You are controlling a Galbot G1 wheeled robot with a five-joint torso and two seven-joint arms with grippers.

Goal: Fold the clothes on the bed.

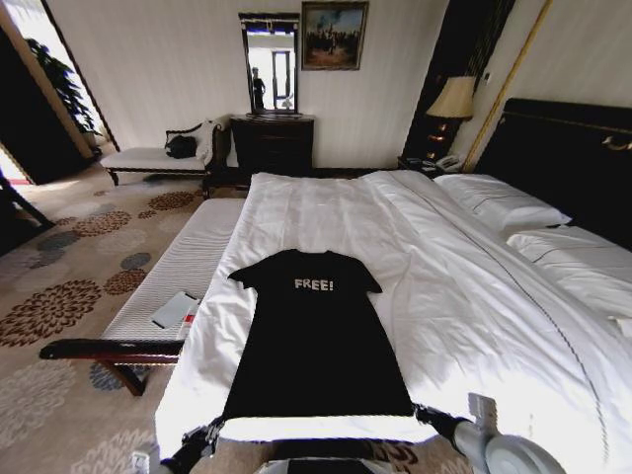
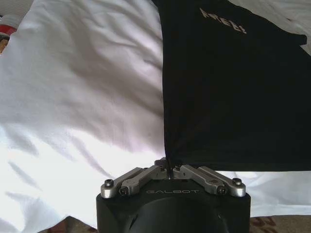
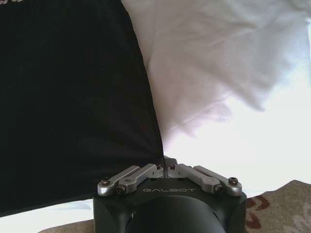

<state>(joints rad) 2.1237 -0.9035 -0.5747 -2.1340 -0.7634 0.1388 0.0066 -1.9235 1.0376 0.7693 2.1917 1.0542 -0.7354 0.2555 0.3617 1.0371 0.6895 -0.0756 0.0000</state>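
The left gripper (image 2: 168, 168) has its fingers pressed together, pinching the lower left hem corner of the soft black short-sleeved T-shirt (image 2: 233, 92) with white "FREE!" lettering. The right gripper (image 3: 165, 165) pinches the opposite hem corner likewise. Beyond the fingers, the shirt lies flat on the large white-sheeted bed (image 1: 474, 296), collar farthest away.

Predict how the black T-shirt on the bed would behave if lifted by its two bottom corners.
The T-shirt would probably sag between the left gripper and right gripper; it lies thin and flat. It looks light. It may slide easily over the smooth bed sheet.
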